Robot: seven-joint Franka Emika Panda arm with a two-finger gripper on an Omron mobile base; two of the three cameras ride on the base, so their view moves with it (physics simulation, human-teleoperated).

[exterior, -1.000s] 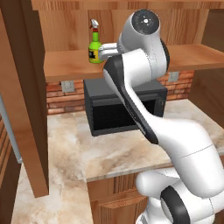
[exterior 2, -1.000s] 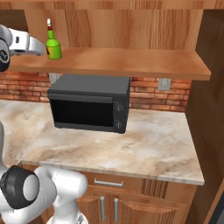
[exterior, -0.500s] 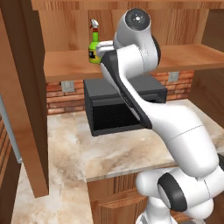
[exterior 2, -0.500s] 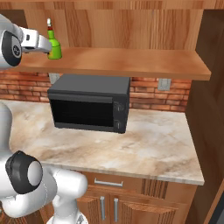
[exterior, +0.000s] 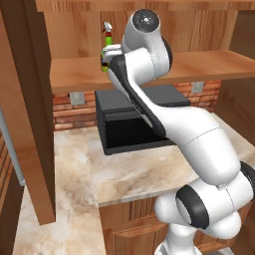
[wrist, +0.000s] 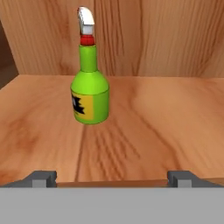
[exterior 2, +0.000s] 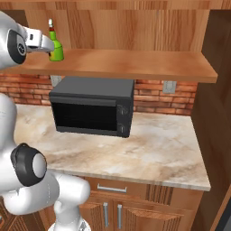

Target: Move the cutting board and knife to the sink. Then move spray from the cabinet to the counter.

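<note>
Green spray bottle upright on the cabinet's wooden shelf board

The small bright green spray bottle (wrist: 90, 94) stands left of centre, apart from the wide-open tool (wrist: 111, 178); probably light, stiff and smooth, best gripped round its broad labelled body, not its narrow neck.

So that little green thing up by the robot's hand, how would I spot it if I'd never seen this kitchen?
Find the black microwave on the marbled counter, then look up to the wooden shelf of the cabinet above it. Near the shelf's left end stands the spray, upright, just ahead of the open gripper. It is bright green with a black-and-yellow label and a white-and-red nozzle.
</note>
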